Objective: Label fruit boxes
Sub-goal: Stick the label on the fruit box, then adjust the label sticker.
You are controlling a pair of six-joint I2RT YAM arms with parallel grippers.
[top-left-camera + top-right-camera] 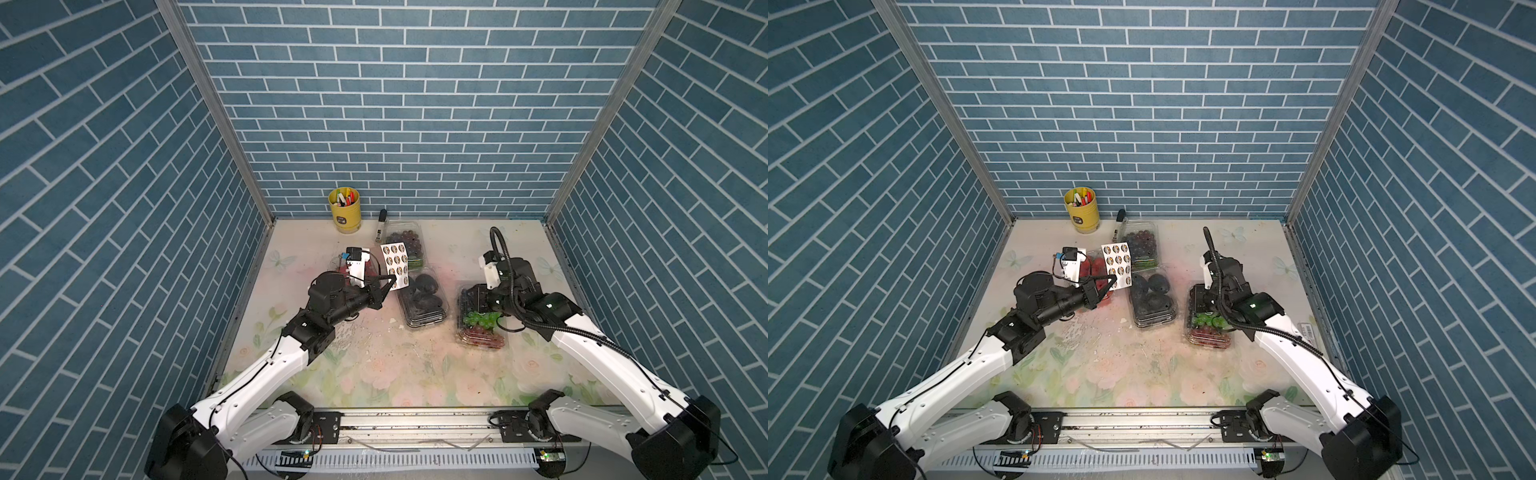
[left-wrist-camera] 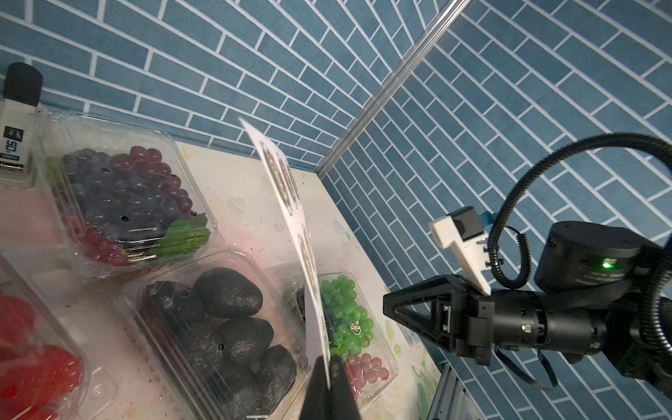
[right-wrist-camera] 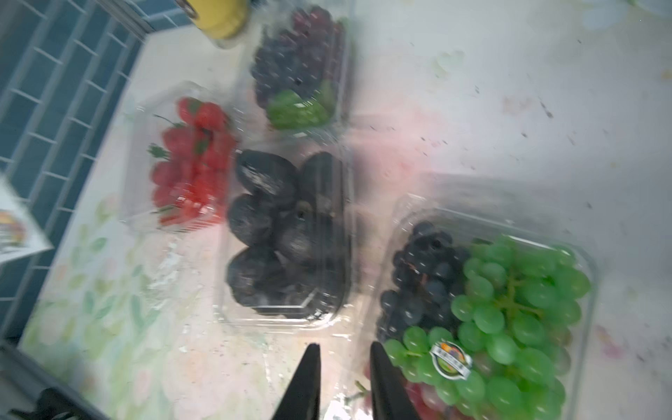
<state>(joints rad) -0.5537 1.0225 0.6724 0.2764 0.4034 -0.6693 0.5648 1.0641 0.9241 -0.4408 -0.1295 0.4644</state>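
Four clear fruit boxes sit on the table: strawberries (image 1: 1097,269) (image 3: 189,163), dark purple grapes (image 1: 405,245) (image 2: 123,192), black fruit (image 1: 424,299) (image 3: 287,236) and mixed grapes (image 1: 482,330) (image 3: 509,309). A round sticker (image 3: 451,360) lies on the mixed grapes box's lid. My left gripper (image 1: 390,285) (image 2: 330,363) is shut on the lower edge of a white sticker sheet (image 1: 395,266) (image 2: 287,192), holding it upright above the strawberries and black fruit. My right gripper (image 3: 343,347) (image 1: 478,299) hovers over the near left edge of the mixed grapes box. Its jaws stand slightly apart with nothing between them.
A yellow pen cup (image 1: 345,210) stands at the back wall, with a black-capped marker (image 1: 381,226) (image 2: 16,120) standing beside the purple grapes box. Blue brick walls close in three sides. The floral table (image 1: 374,374) has bare room in front.
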